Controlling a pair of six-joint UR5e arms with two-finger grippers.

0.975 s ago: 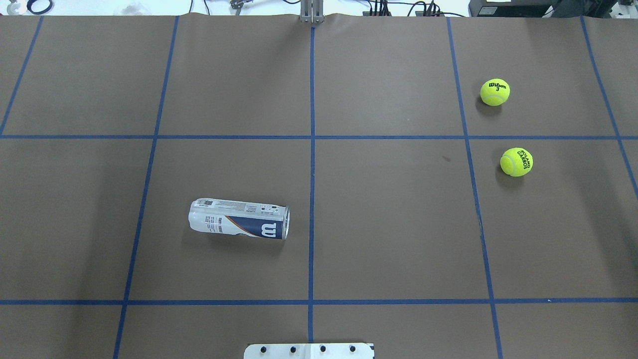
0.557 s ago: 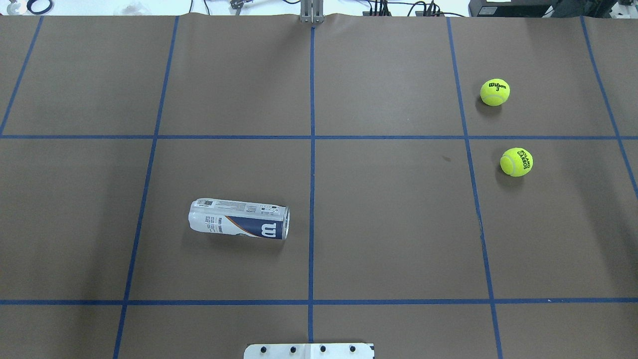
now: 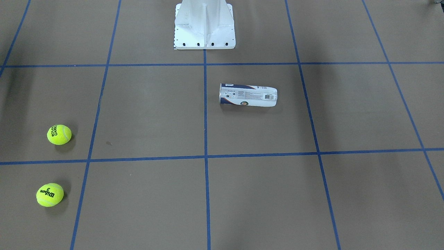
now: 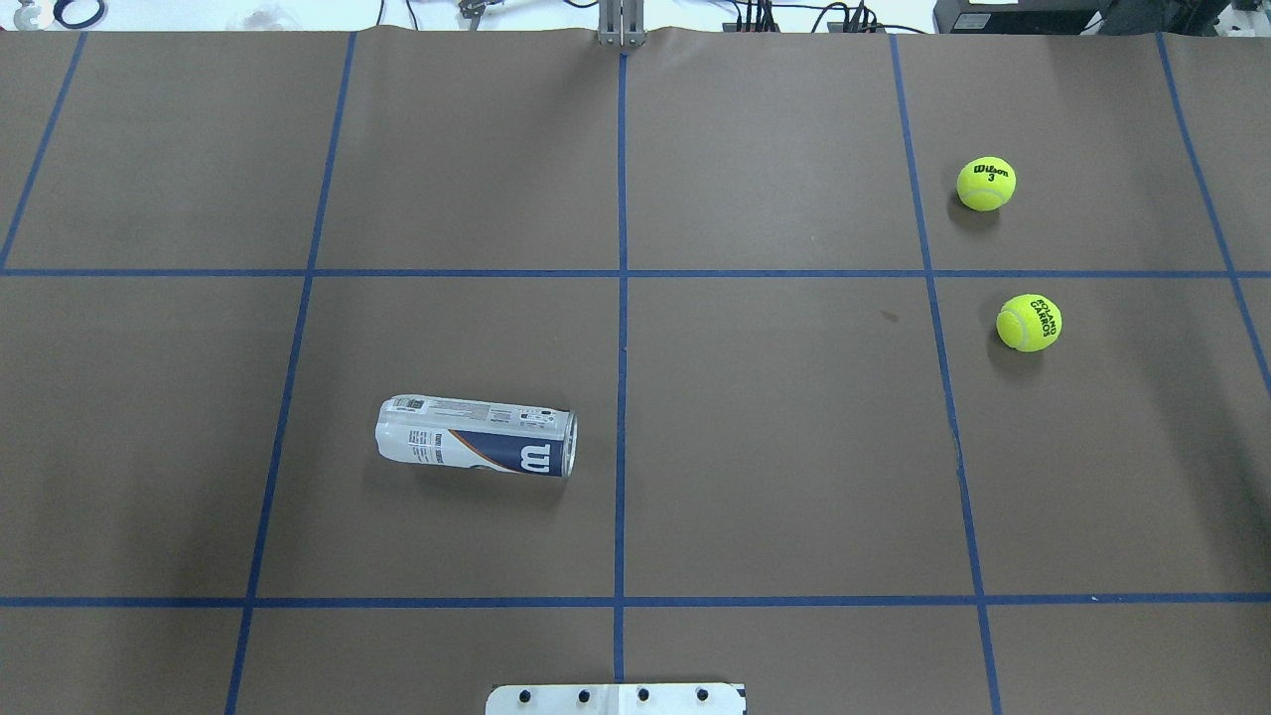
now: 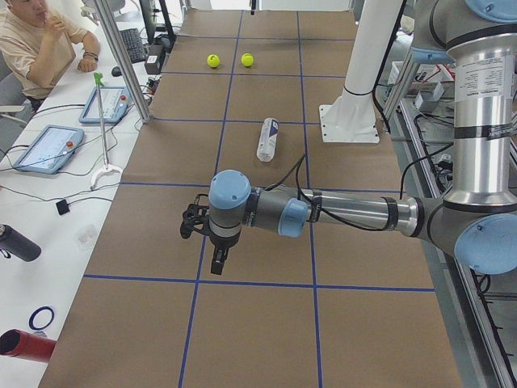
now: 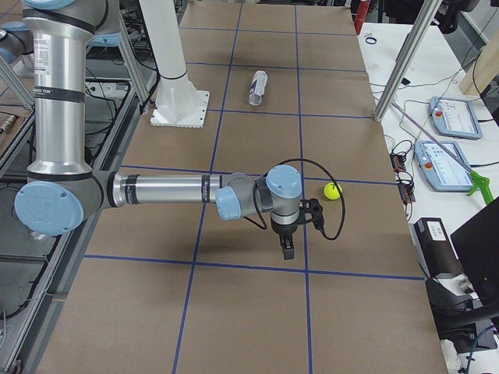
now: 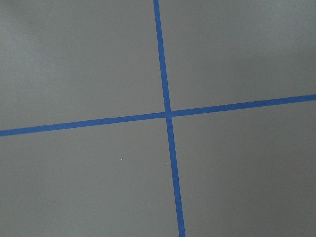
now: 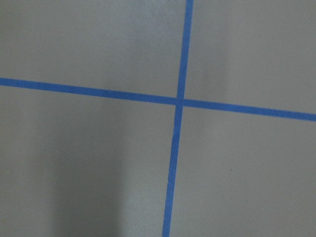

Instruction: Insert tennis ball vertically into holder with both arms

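Nothing has moved in the overhead view since the earlier frames: the holder and both balls lie where they were. The holder [image 4: 477, 437] lies on its side in the left half of the desk [image 4: 794, 477], nearer the robot's edge than the far edge. Its silver-rimmed open end sits just beside the centre tape line [image 4: 622, 328] and points toward the right half. The Roland Garros ball [image 4: 1029, 323] and the Wilson ball [image 4: 986, 184] rest well apart from it toward the desk's right end, near each other but not touching.

The left gripper [image 5: 218, 260] hangs over a tape crossing toward the left end, and the right gripper [image 6: 286, 248] over one toward the right end. Each shows only from the side, so how far their jaws stand open cannot be told.

The task looks to be at its very start. The left arm would do well to take the tube across its middle with a light squeeze, since thin clear plastic may buckle, then stand it rim up and hold it steady. The right arm's easier pick is probably the Roland Garros ball, which should go straight down, centred over the rim, as the fit looks close
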